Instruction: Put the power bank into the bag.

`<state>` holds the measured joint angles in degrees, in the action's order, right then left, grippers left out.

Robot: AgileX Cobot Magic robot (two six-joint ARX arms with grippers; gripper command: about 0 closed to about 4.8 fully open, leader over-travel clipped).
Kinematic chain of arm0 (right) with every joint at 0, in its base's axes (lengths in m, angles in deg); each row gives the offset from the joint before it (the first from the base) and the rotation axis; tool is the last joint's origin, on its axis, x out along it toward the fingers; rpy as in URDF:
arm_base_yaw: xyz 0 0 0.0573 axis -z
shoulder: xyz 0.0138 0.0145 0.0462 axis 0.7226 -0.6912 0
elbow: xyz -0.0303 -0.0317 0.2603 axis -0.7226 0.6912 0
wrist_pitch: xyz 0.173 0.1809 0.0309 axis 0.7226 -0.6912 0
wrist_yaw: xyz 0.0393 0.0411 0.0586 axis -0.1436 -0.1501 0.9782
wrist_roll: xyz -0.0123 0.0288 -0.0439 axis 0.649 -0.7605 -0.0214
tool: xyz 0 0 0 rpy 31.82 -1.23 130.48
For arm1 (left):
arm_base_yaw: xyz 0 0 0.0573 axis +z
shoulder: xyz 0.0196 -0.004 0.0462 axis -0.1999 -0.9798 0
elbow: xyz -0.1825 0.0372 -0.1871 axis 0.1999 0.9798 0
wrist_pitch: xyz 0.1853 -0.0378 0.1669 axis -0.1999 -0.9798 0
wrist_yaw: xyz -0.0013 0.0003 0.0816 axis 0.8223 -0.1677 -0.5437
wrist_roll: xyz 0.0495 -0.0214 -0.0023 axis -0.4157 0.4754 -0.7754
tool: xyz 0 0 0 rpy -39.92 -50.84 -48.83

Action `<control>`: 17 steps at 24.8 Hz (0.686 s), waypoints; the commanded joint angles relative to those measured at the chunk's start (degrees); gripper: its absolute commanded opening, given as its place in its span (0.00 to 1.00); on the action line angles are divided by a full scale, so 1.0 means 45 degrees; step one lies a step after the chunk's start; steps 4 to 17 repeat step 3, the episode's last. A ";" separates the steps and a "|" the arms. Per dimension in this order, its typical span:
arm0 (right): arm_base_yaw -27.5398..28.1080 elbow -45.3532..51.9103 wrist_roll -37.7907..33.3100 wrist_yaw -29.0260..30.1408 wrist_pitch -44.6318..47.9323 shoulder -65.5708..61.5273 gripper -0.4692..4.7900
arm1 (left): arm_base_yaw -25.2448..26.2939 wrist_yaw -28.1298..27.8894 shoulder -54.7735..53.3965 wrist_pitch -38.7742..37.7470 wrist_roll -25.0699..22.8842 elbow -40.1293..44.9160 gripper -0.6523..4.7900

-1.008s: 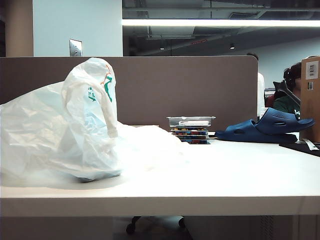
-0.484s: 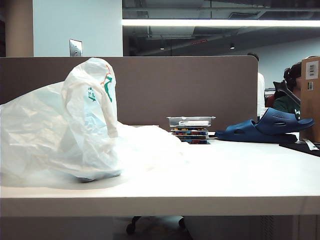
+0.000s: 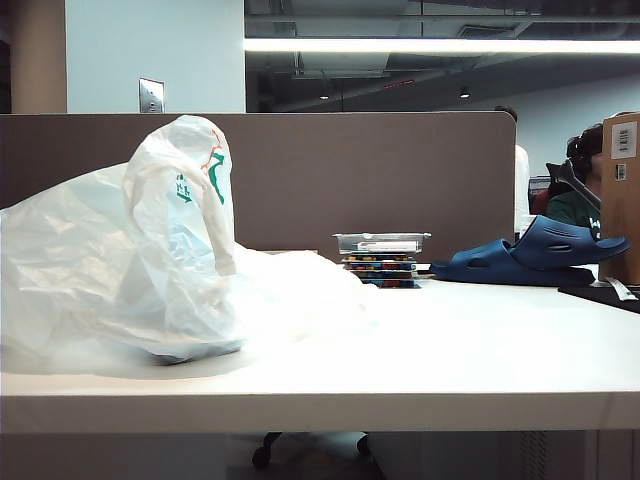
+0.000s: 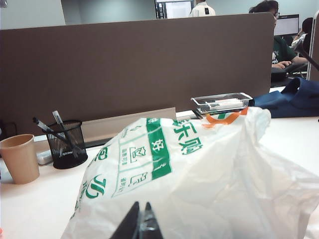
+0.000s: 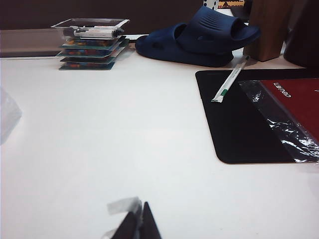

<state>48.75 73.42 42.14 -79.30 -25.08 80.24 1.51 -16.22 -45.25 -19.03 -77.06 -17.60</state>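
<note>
The left gripper (image 4: 139, 226) is closed and empty, just before the crumpled bag (image 4: 199, 184). The right gripper (image 5: 137, 224) is also closed on nothing, above the bare white table (image 5: 99, 139). No power bank is visible in any view; whether it lies inside the bag cannot be told.
</note>
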 commanded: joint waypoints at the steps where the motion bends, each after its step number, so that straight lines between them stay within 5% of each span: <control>1: 0.0005 0.0039 -0.0024 0.0058 0.0136 0.0068 0.08 | 0.0019 0.0039 0.0000 0.0092 0.0034 -0.0058 0.11; 17: 0.0005 0.0039 -0.0024 0.0058 0.0136 0.0068 0.08 | 0.0019 0.0039 0.0000 0.0092 0.0034 -0.0058 0.11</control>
